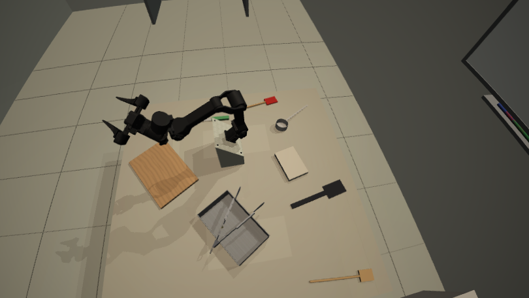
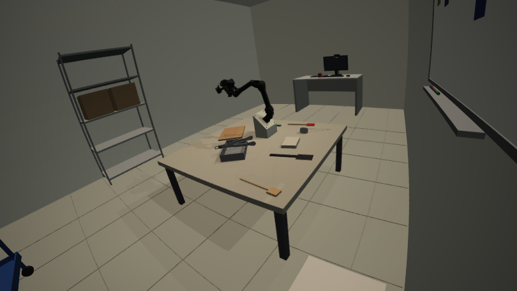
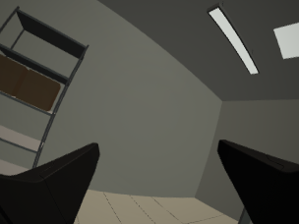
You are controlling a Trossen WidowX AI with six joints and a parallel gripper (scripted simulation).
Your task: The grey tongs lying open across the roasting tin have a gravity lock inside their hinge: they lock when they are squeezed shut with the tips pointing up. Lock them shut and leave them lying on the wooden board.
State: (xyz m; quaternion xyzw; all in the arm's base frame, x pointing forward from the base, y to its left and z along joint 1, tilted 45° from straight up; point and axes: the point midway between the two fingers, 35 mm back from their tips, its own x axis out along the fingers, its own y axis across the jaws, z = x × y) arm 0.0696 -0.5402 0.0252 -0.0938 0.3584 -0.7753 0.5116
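Note:
The grey tongs (image 1: pixel 245 221) (image 2: pixel 252 143) lie spread in a V across the roasting tin (image 1: pixel 240 253) (image 2: pixel 233 157). Their arms meet over the tin's lower-left side in the top view, and the two free ends stick out past its upper-right side. The wooden board (image 1: pixel 159 166) (image 2: pixel 232 132) lies flat beside the robot's base, with nothing on it but shadow. My gripper (image 1: pixel 110 109) (image 3: pixel 159 147) is wide open and empty. It is raised high, beyond the board and far from the tongs, and faces the wall. The lock inside the hinge cannot be seen.
A cream block (image 1: pixel 291 163) (image 2: pixel 290 141) and a black spatula (image 1: pixel 334 189) (image 2: pixel 304 156) lie right of the tin in the top view. A wooden spatula (image 1: pixel 366 275) (image 2: pixel 274 191), a round strainer-like cup (image 1: pixel 281 125) and a red-headed tool (image 1: pixel 270 100) lie farther off.

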